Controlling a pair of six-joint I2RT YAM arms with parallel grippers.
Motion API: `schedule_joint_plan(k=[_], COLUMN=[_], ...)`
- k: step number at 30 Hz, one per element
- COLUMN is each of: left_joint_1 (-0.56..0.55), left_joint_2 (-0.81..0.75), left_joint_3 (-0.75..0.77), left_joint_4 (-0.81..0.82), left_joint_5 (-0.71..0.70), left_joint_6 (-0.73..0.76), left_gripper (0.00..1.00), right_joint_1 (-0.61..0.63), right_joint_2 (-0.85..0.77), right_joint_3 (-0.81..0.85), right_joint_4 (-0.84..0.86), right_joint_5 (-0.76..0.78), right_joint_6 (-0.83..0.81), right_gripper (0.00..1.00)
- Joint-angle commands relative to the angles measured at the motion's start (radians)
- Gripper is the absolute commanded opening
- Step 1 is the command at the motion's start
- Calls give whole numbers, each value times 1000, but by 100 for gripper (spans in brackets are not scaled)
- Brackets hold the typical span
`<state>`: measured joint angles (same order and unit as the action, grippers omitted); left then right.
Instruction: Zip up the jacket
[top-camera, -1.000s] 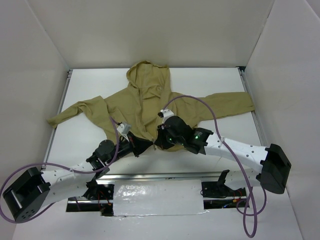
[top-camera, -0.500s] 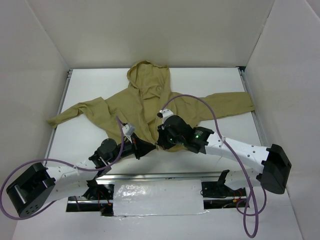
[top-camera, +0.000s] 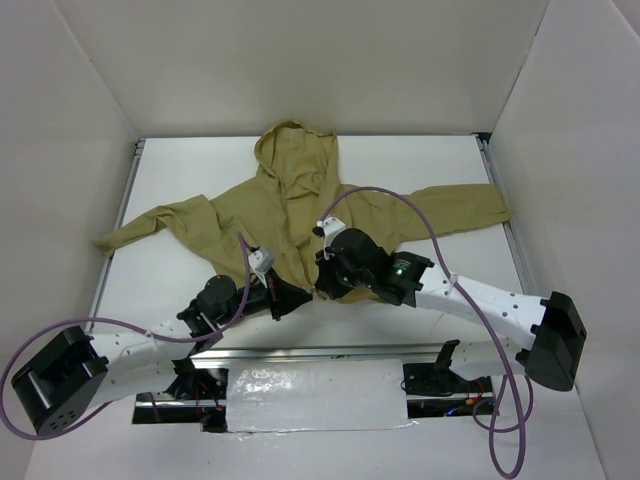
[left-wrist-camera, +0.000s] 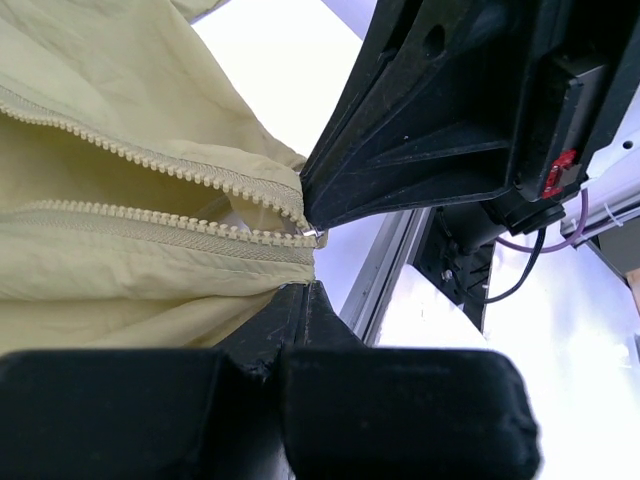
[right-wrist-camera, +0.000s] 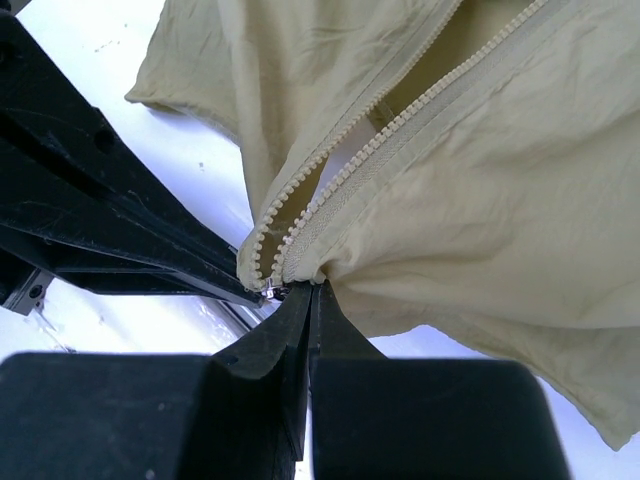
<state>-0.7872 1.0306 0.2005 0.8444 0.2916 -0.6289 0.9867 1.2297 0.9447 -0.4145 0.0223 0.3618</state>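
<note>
We see jacket (top-camera: 300, 205) spread on white table (top-camera: 420, 160), hood at far side, sleeves out sideways, hem at near side. Its zipper (left-wrist-camera: 150, 195) undone, tooth rows parted, meeting only at hem. There left gripper (left-wrist-camera: 305, 300) pinched closed on hem; right gripper (right-wrist-camera: 312, 295) clamps hem just beside, tips nearly touching.

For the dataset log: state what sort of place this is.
Probably a lab robot cell: plain white walls box in a white table, a left arm and right arm are bolted at its near edge, and a jacket is spread before them.
</note>
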Motion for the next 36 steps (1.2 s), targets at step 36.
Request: schedule_joint_plan(k=[36], left_joint_1=[11], left_joint_2=[86], left_joint_3=[66], left_joint_4=[77], left_joint_5=[288], left_joint_6=[80], left_gripper=[0], right_joint_1=[-152], right_joint_2=[-39], right_joint_3=[-50], right_joint_4=[71], right_joint_5=[-189], right_joint_6=[97], right_gripper=[0])
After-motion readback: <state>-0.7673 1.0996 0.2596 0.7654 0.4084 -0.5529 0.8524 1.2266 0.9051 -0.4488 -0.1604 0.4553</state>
